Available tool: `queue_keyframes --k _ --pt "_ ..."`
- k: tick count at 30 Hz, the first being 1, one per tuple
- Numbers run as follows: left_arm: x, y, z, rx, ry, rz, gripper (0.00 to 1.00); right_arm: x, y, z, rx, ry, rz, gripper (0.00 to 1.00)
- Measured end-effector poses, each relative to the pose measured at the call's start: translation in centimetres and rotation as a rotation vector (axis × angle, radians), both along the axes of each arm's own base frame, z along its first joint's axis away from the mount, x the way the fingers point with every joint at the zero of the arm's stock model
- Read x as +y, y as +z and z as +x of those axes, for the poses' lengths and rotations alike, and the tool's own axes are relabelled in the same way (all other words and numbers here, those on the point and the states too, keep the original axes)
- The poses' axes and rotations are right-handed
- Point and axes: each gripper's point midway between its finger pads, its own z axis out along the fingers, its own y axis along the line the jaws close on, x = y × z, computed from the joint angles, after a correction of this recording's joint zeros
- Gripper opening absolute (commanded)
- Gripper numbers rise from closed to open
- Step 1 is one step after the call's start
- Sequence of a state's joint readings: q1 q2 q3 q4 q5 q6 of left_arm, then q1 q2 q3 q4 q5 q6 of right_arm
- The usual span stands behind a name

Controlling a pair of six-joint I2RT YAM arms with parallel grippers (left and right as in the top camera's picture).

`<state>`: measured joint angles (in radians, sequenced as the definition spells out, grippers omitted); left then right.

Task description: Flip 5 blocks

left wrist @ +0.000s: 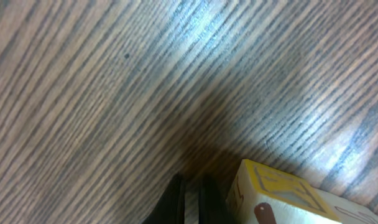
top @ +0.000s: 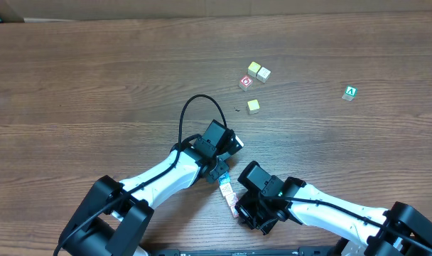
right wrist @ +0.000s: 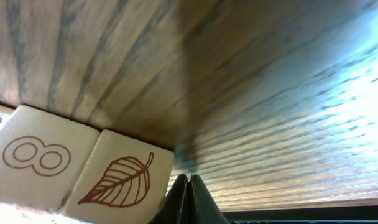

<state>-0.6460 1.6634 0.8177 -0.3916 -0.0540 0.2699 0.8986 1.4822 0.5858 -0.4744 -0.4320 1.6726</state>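
Note:
A short row of small blocks [top: 227, 193] lies on the wooden table between my two arms, with pale, pink-red and teal faces. My left gripper [top: 220, 173] sits at the row's far end and my right gripper [top: 241, 211] at its near end. In the left wrist view the gripper [left wrist: 192, 200] is shut and holds nothing; a pale block with a yellow-framed face [left wrist: 282, 194] lies just to its right. In the right wrist view the gripper [right wrist: 189, 198] is shut and empty, next to a leaf-printed block [right wrist: 124, 179] and a block printed "8" [right wrist: 36, 157].
Three plain yellow and cream cubes [top: 254, 68] [top: 263, 74] [top: 253, 106] and a red-ring cube [top: 245, 82] lie further back. A green cube marked "A" [top: 350, 92] is at the far right. A black cable loop [top: 202, 114] arches over the left arm.

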Motion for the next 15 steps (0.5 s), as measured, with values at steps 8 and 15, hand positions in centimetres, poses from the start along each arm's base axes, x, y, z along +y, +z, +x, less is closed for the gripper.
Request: queue_keyframes --k 8,15 --pt "-0.06 0.00 0.15 -0.006 0.001 -0.001 0.04 0.08 0.04 0.02 0.005 -0.011 0.002 0.04" --pt "-0.23 0.04 0.37 -0.014 0.000 -0.008 0.04 0.22 0.06 -0.05 0.006 -0.013 0.003 0.04"
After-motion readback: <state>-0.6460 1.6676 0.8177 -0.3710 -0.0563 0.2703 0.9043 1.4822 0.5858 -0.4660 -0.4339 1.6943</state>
